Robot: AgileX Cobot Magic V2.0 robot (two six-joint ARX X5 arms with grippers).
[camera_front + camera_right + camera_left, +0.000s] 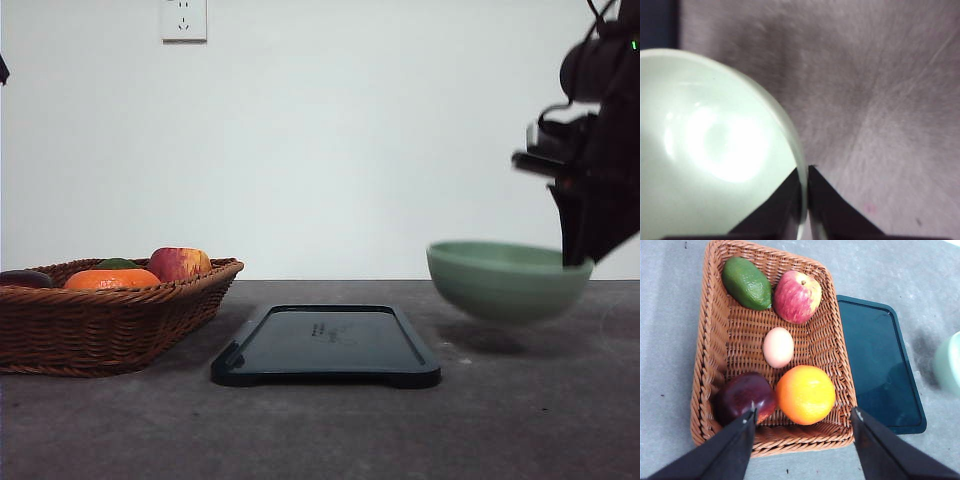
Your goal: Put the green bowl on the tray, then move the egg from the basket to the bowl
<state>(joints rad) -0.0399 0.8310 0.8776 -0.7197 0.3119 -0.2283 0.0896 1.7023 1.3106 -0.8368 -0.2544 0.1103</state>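
The pale green bowl [508,280] hangs just above the table, right of the dark tray [325,345], with my right gripper [578,262] shut on its right rim. Up close, the fingers [801,186] pinch the rim of the green bowl [710,150], one inside and one outside. My left gripper [802,417] is open, hovering over the near end of the wicker basket [712,340]. The egg [778,347] lies in the basket's middle. The tray [880,365] lies beside the basket, with the bowl [950,365] at the frame's edge.
The basket [100,310] at the left also holds a red-yellow apple [797,296], an orange [805,394], a green avocado [746,283] and a dark red fruit [744,396]. A wall socket [184,18] is on the white wall behind.
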